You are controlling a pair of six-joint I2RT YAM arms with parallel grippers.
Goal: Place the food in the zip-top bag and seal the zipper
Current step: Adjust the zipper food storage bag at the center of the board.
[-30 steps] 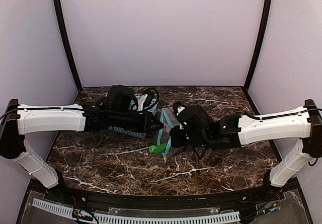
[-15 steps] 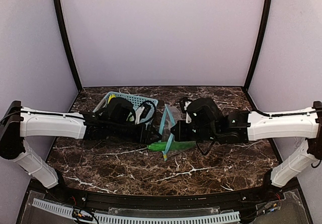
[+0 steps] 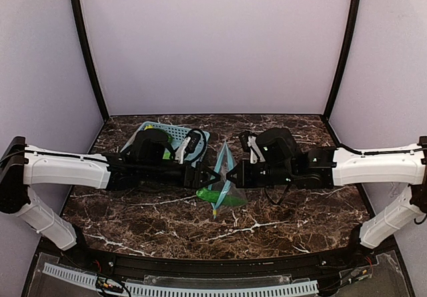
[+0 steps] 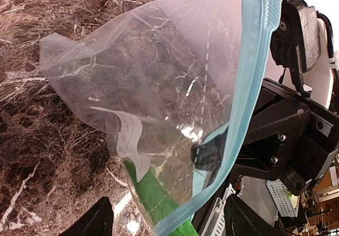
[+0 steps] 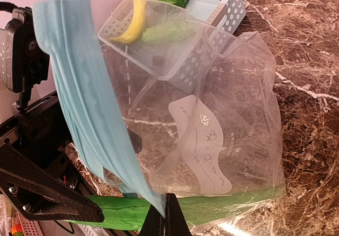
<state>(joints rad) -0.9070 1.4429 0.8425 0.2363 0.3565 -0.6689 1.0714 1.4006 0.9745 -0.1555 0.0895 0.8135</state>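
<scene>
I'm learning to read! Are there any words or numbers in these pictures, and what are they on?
White label on the clear bag: tiny print and little drawings, too small and blurred to read.
Nothing else in any view carries words, numbers or signs that can be read.

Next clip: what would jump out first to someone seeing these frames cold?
The clear zip-top bag, held up between the two arms at the middle of the dark marble table, draws the eye first. Its light-blue zipper and a green cucumber piece at its bottom stand out. The right gripper is shut on the bag's edge. At the back left, a light-blue basket holds a yellow banana.
</scene>
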